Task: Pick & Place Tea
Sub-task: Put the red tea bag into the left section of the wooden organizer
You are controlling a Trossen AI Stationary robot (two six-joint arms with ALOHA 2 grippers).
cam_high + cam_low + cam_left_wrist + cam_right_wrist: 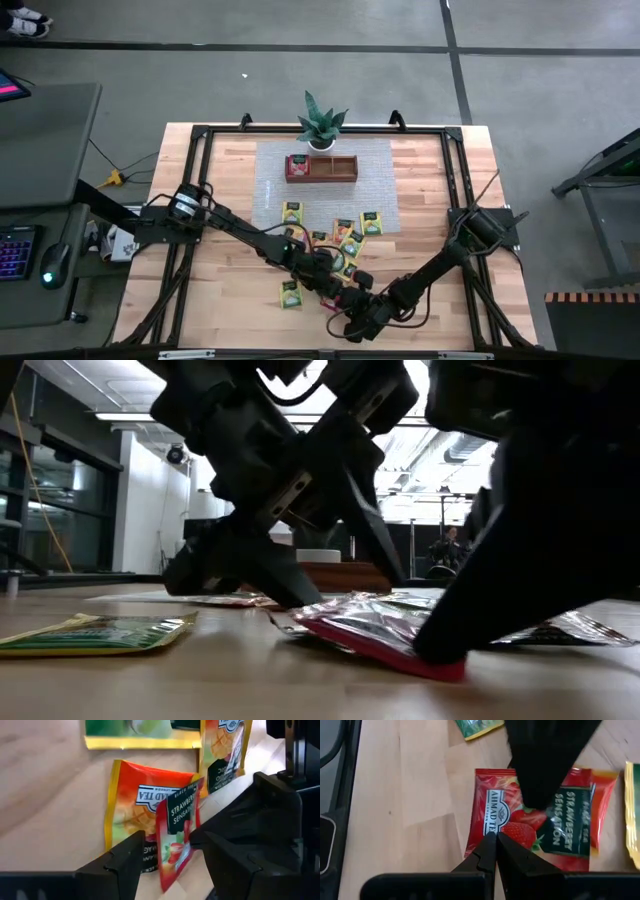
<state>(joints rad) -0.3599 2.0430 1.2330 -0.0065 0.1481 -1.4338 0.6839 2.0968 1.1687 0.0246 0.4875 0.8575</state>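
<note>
High view: both dark arms reached in to the near edge of the wooden worktop [230,170]. The left gripper [335,277] and the right gripper [352,312] met close together over the scattered tea packets [348,232], some on the near part of the grey mat and some on the bare boards just off it. One green packet [290,293] lay apart, toward the near-left. The brown wooden tray [321,168] sat on the mat near the far edge, a red packet already in its left compartment, with the spiky potted plant [321,123] just behind it.

Low view: a glossy red foil packet [375,632] was held tilted by its edge in the right gripper's closed fingers. A flat green-and-yellow packet [95,632] lay to the side.

Left wrist view: the left gripper [165,865] stood wide, its fingers either side of a red strawberry packet [176,837] that was tipped up on edge between them; whether the pads touched it I could not tell. An orange packet [132,805] lay flat underneath.

Right wrist view: the right gripper [494,851] had its fingers closed on the edge of the red strawberry packet [492,807], which looked smooth and square. The other arm's dark finger [542,765] covered its middle.
</note>
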